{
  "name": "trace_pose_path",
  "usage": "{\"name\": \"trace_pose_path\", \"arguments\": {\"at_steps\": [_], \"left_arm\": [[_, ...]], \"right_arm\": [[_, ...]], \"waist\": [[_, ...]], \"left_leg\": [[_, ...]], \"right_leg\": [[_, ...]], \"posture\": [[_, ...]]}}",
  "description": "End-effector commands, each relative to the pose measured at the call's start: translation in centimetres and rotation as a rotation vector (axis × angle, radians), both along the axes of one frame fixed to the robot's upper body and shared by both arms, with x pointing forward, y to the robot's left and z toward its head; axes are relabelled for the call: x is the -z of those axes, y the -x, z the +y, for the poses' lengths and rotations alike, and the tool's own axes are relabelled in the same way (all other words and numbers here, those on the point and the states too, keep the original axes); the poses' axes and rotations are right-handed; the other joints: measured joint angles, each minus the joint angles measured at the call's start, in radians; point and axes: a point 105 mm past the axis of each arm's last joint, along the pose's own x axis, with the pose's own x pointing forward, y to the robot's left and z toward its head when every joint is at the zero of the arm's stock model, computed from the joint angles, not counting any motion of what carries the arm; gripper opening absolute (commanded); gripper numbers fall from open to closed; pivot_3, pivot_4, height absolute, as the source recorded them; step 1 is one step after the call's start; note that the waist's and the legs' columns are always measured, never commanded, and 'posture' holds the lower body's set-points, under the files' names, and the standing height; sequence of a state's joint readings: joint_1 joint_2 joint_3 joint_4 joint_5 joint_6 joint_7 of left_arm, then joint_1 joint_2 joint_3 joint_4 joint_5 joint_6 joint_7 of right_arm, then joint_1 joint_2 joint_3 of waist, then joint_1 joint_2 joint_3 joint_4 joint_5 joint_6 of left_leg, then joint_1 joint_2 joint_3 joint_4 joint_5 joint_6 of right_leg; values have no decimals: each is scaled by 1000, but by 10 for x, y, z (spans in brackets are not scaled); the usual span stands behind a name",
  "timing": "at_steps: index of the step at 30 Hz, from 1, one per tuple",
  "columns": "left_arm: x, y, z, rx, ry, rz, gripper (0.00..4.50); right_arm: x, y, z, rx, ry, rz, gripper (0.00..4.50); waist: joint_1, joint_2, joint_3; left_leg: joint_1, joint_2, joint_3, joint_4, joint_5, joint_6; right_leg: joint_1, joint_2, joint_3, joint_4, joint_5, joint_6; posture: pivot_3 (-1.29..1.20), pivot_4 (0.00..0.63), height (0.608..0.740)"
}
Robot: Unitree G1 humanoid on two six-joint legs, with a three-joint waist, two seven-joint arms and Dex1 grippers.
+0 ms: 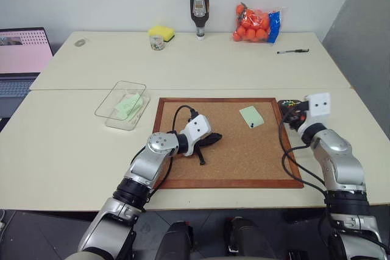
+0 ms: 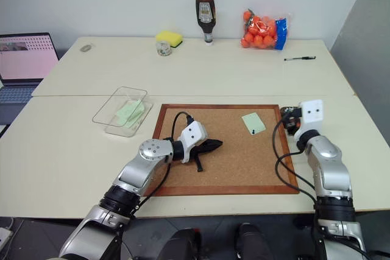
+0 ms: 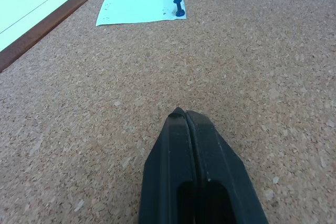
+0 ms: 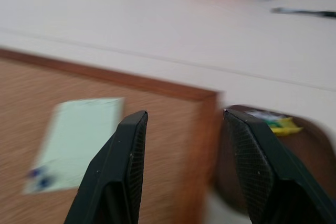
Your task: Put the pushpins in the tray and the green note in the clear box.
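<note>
A small pale green square paper note (image 1: 251, 116) lies flat near the far right corner of a wood-framed corkboard (image 1: 231, 168), held by a dark blue pushpin (image 3: 179, 8) stuck through its near edge; no writing can be read on it. Just beside the board's right frame sits a small dark brown tray (image 4: 310, 153) with a raised rim, holding a few coloured pins whose colours include yellow and green. The right end effector (image 4: 184, 171) hovers low between the note and the tray, its two black fingers apart and empty, one finger over the board beside the note and the other over the tray. The left end effector (image 3: 186, 116) rests over the middle of the corkboard, fingers pressed together on nothing, pointing toward the note, which lies well apart from it. Left of the board on the pale counter (image 1: 73, 144) stands a shallow clear plastic box (image 1: 122, 105) with a green sheet already inside. Further back are a yellow sponge (image 1: 161, 31), an upturned dark sauce bottle (image 1: 199, 11) whose label is too small to read, a bag of oranges (image 1: 253, 25), a pen (image 1: 293, 51), and an open laptop (image 1: 21, 59) at the far left.
</note>
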State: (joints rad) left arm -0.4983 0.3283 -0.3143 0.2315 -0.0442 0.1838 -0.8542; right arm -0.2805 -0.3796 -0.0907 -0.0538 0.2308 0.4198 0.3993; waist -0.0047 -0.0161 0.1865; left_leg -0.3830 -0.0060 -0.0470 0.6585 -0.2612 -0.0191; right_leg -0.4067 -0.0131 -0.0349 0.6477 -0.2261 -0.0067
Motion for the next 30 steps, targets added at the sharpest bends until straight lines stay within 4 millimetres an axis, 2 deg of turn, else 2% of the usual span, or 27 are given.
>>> {"name": "trace_pose_path", "arguments": {"at_steps": [1, 9, 15, 18, 27, 30], "left_arm": [[24, 7, 5, -2, -67, 67, 0], [24, 6, 5, -2, -69, 66, 0], [25, 7, 5, -3, -67, 68, 0], [25, 7, 5, -4, -66, 68, 0], [25, 8, 5, -4, -66, 70, 0], [25, 7, 5, -2, -67, 69, 0]], "right_arm": [[-4, 10, 28, -118, -11, -6, 2438], [9, 5, 41, -134, 20, 29, 2438], [15, 0, 43, -130, 44, 40, 2438], [14, -3, 42, -122, 52, 35, 2006], [13, -2, 42, -126, 54, 22, 77], [5, -1, 43, -133, 46, -14, 77]], "waist": [[0, 0, 0], [0, 0, 0], [0, 0, 0], [0, 0, 0], [0, 0, 0], [0, 0, 0]], "left_leg": [[0, 0, 0, 0, 0, 0], [0, 0, -2, 0, 0, 0], [0, 0, -1, 0, 0, 0], [0, 0, -2, 0, 0, 0], [0, 0, -2, 0, 0, 0], [0, 0, -2, 0, 0, 0]], "right_leg": [[0, 0, 0, 0, 0, 0], [0, 0, 0, 0, 0, 0], [0, 0, 0, 0, 0, 0], [0, 0, 0, 0, 0, 0], [0, 0, 0, 0, 0, 0], [0, 0, 0, 0, 0, 0]], "posture": [[0, 150, 740], [0, 150, 740], [0, 150, 740], [0, 150, 740], [0, 150, 740], [0, 150, 740]]}}
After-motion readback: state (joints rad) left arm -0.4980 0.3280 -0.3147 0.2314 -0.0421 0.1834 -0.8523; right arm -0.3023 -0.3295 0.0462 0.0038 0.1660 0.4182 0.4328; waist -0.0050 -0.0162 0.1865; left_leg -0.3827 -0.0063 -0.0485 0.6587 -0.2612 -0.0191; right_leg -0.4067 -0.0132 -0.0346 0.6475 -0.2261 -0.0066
